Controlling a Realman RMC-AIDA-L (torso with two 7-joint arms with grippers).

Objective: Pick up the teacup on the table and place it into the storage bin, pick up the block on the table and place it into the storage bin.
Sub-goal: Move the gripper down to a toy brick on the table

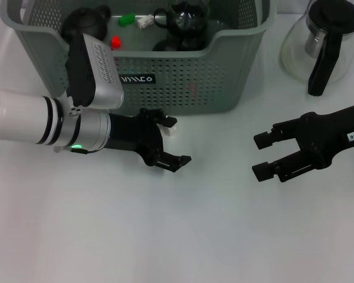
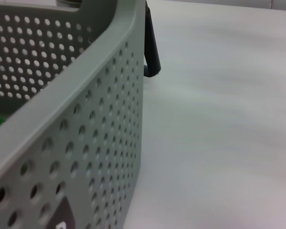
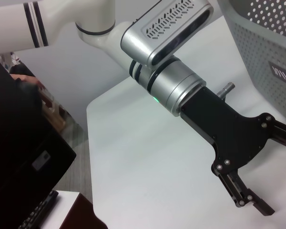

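The grey-green storage bin point(image 1: 183, 76) stands at the back, its perforated wall point(image 2: 86, 124) close in the left wrist view. Inside lie dark vessels point(image 1: 189, 20) and small green point(image 1: 127, 19), red point(image 1: 115, 42) and white blocks; which vessel is the teacup I cannot tell. A small white block point(image 1: 170, 125) sits just in front of the bin wall, by the upper finger of my left gripper point(image 1: 177, 140). That gripper is open and low over the table, with nothing between its fingers, as the right wrist view also shows point(image 3: 281, 176). My right gripper point(image 1: 256, 156) stands open to the right, apart from everything.
A glass coffee pot point(image 1: 324, 41) with a black handle point(image 2: 151, 47) stands right of the bin. White tabletop point(image 1: 212, 236) spreads in front of both grippers. Off the table's far side, the right wrist view shows a dark screen point(image 3: 24, 157).
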